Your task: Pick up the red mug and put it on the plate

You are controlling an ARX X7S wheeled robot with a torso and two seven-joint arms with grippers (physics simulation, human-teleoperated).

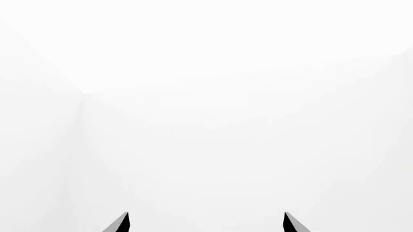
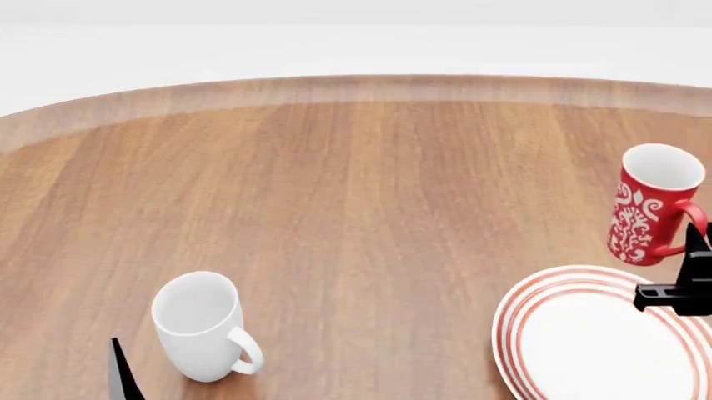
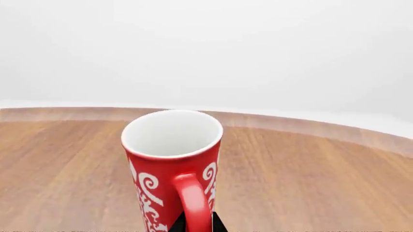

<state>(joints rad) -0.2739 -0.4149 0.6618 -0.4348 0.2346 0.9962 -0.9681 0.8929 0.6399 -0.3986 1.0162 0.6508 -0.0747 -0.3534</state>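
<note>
At the head view's right edge, the right pincer (image 2: 692, 260) clenches the handle of the red mug (image 2: 651, 204), tilted just above the plate (image 2: 534, 333) at lower right. The left pincer (image 1: 206, 223) is released. A white mug (image 2: 200, 325) stands on the desk (image 2: 368, 192), lower left.

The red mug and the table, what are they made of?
The red mug looks like glazed ceramic: smooth, glossy red outside with white swirls, plain white inside. The table looks like wood with a soft sheen: brown grain streaks run along it. Being renders, that's only how they look.
</note>
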